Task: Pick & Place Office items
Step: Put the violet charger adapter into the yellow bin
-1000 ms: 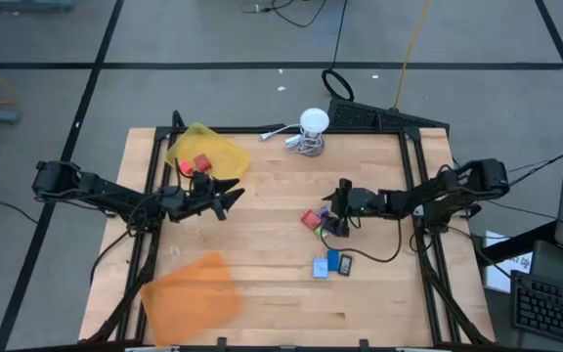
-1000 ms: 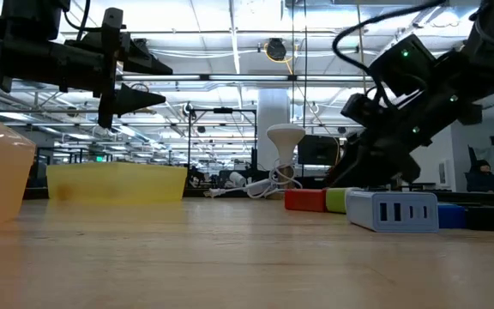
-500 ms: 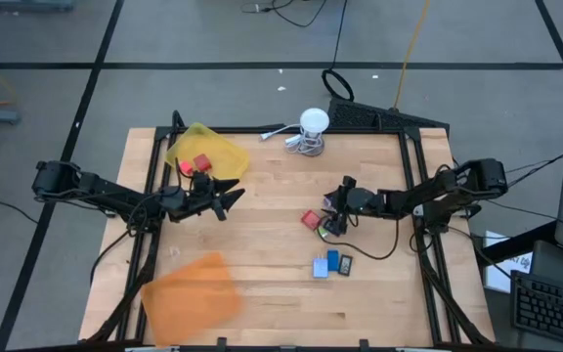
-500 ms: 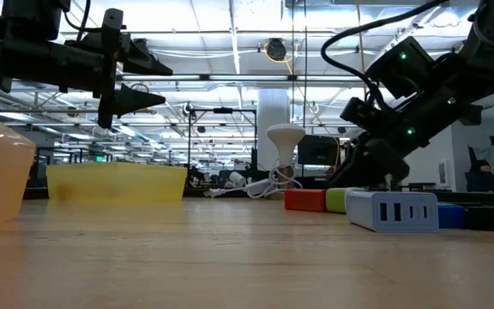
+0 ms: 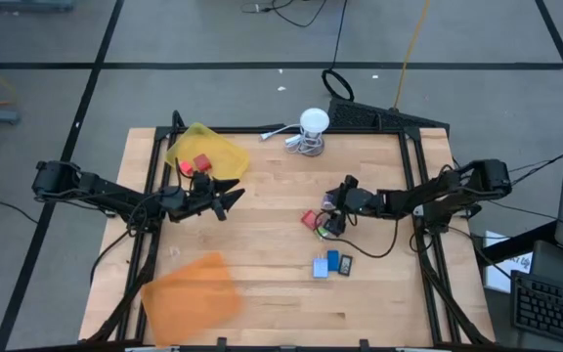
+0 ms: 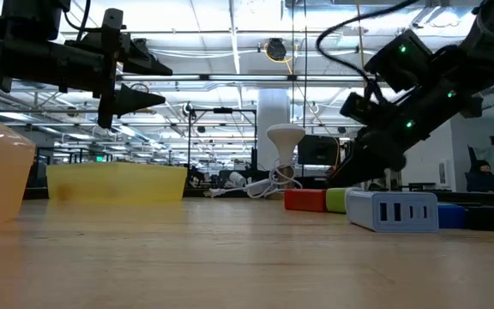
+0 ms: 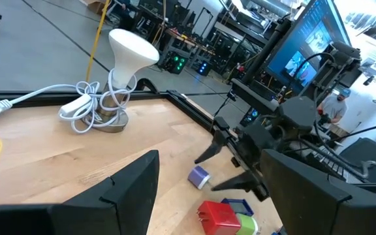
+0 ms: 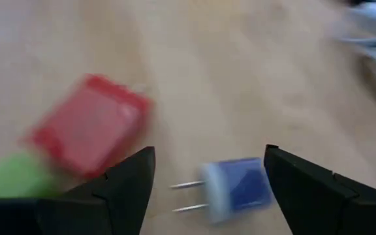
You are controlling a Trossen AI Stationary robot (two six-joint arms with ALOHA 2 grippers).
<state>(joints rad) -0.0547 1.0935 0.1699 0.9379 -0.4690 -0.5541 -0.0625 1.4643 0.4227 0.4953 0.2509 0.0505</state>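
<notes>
Right gripper [image 8: 204,196]: it is hovering just above a small blue plug adapter [image 8: 235,188] with its fingers spread apart and holding nothing. The adapter is lying on the table [image 5: 262,244] between the two fingers, so I judge the gripper is lining up for a pick.
Blue plug adapter, direction: its long axis is running across the gap between the fingers, and the two metal prongs are pointing toward the finger nearer the red block. This may make the closing awkward, I think.
Neighbours: a red block [image 8: 90,124] with a green piece [image 8: 8,176] beside it is lying near the adapter, apart from it.
Other items: blue and dark pieces [image 5: 330,264] are waiting nearer the front edge; two red pieces are already lying in the yellow tray [image 5: 218,147].
Left gripper [image 5: 225,198]: it is hanging beside the yellow tray, fingers apart, empty, probably waiting.
Orange tray [image 5: 192,293]: nothing is showing in it.
</notes>
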